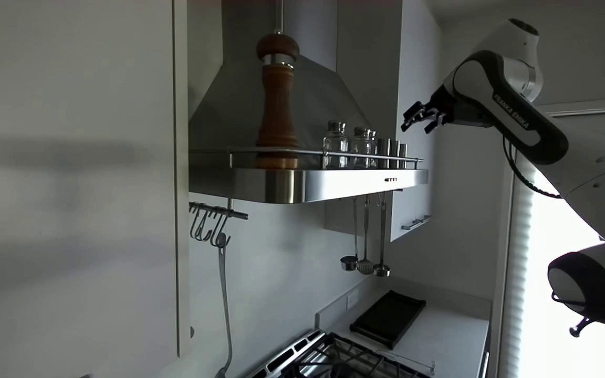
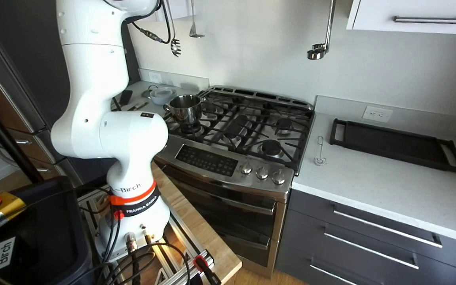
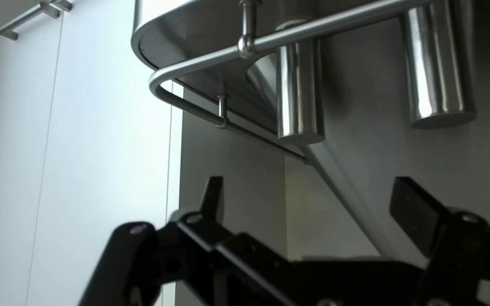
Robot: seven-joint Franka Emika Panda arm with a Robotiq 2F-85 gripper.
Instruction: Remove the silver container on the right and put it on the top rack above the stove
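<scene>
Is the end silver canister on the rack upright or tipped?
Upright: in an exterior view the silver canister stands straight behind the rail.

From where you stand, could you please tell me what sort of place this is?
Almost certainly a kitchen: I see a gas cooktop, a two-handled metal pot and a stainless-steel range hood.

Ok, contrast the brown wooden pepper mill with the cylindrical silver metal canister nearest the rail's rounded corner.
The brown wooden pepper mill stands taller than the silver metal canister. The mill is silver-banded brown wood; the canister shows only silver metal. The mill's curved body carries a rounded knob; the canister is a straight cylinder. Both stand upright on the top rack.
</scene>
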